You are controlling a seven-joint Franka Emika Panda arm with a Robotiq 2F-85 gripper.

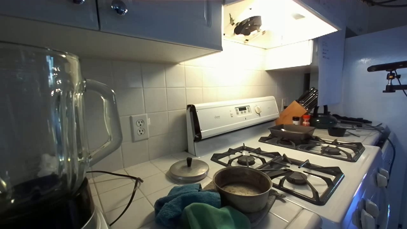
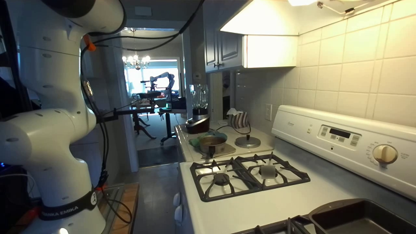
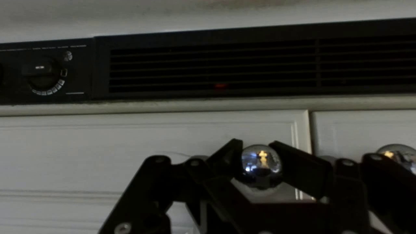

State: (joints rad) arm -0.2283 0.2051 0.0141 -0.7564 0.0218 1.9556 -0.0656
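White-tiled countertop point(image 1: 149, 187) is seen in an exterior view, a clear glass blender jar point(image 1: 38, 108) cut off. The white jointed arm point(image 2: 52, 126) is cropped in an exterior view. In the wrist view, a round chrome knob point(image 3: 261, 170) on a white panelled door point(image 3: 136, 146) is gripped by the black gripper point(image 3: 256, 142).

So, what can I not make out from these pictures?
Wrist view: contact faces of gripper and cabinet knob, hidden by dark fingers.
Wrist view: neighbouring knob, cut off by right edge.
In an exterior view: rest of the arm, cut off by the top edge.
In an exterior view: writing on paper, too small.
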